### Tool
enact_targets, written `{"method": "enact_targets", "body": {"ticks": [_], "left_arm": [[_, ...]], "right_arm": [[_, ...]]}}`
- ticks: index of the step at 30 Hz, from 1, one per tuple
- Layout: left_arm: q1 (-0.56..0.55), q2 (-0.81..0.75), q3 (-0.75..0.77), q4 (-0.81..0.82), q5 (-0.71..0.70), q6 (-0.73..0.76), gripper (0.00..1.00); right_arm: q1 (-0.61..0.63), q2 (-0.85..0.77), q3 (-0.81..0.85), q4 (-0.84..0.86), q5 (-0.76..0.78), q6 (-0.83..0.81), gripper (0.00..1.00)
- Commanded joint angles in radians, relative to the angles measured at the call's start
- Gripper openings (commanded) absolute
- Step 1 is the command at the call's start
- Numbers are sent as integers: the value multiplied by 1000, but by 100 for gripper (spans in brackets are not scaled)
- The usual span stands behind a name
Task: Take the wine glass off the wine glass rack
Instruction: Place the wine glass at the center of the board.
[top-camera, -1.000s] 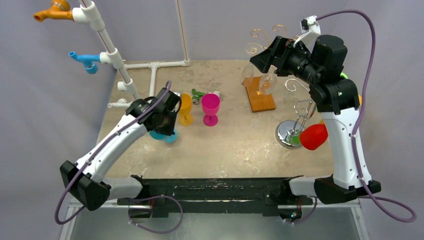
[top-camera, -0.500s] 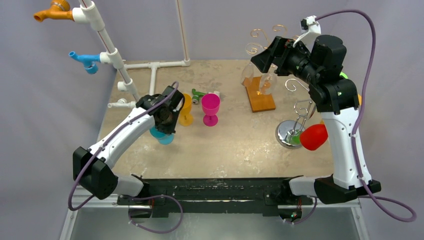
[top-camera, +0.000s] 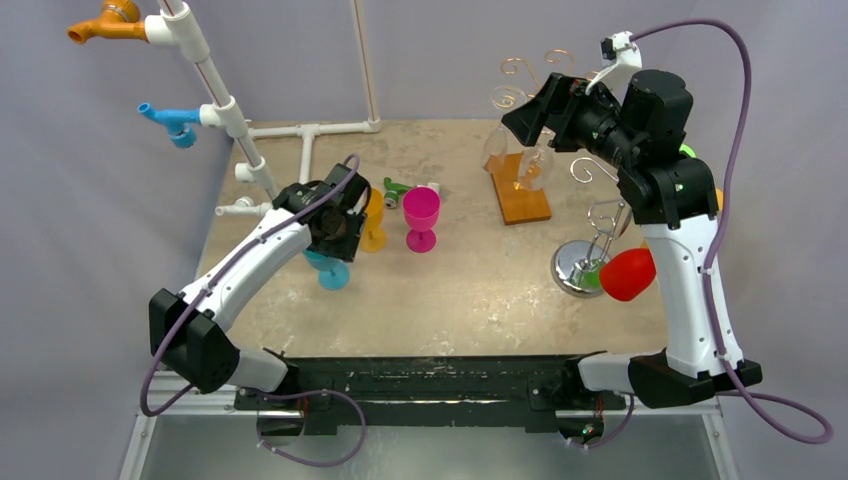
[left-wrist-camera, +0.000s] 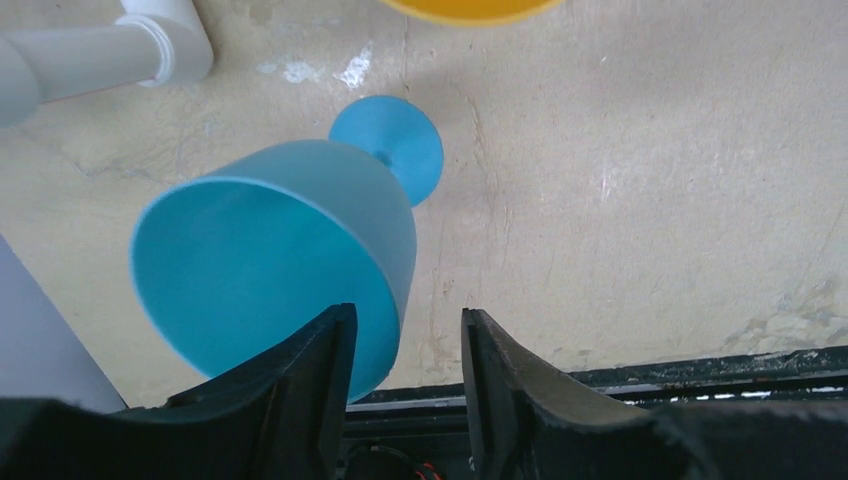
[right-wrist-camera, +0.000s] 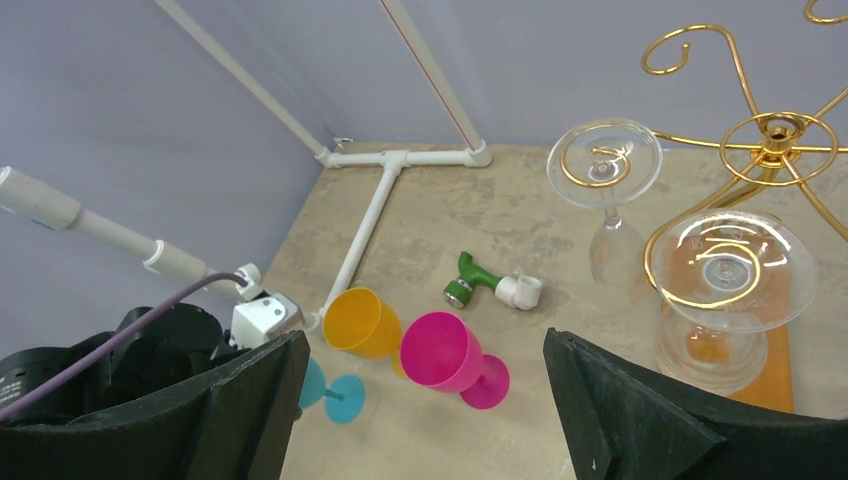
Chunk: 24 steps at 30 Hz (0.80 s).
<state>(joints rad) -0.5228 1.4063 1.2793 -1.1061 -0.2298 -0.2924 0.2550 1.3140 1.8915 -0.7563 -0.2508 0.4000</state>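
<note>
The gold wire rack (top-camera: 522, 75) stands on a wooden base (top-camera: 522, 195) at the back right; it also shows in the right wrist view (right-wrist-camera: 779, 130). Two clear wine glasses hang upside down from it (right-wrist-camera: 606, 170) (right-wrist-camera: 730, 270). My right gripper (top-camera: 527, 115) is held high beside the rack, wide open and empty (right-wrist-camera: 425, 400). My left gripper (top-camera: 335, 232) is open over a blue cup (left-wrist-camera: 270, 260) that stands on the table. The cup's rim edge lies beside the left finger (left-wrist-camera: 320, 350).
A yellow cup (top-camera: 372, 222), a magenta cup (top-camera: 421, 212) and a green pipe fitting (top-camera: 397, 189) stand mid-table. A white PVC pipe frame (top-camera: 300, 132) runs along the back left. A chrome stand (top-camera: 578, 268) with a red cup (top-camera: 628, 273) is at the right.
My left arm has swung its gripper a little back and down, above the blue cup. The cup stays on the table. The right arm has not moved.
</note>
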Motion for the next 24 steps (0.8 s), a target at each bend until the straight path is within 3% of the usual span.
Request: {"method": "enact_targets", "body": {"ticks": [1,13,24], "left_arm": [[7,-15,77,30,-60,16,49],[7,-34,209,68,-34,49,67],[-62,-89,262,193,152,60,81]], "right_arm": [[3,-14,6,-10,26,-16,99],[4,-33,8,-45,124,-6,99],[4,-132,-11,-130,417,-11,99]]}}
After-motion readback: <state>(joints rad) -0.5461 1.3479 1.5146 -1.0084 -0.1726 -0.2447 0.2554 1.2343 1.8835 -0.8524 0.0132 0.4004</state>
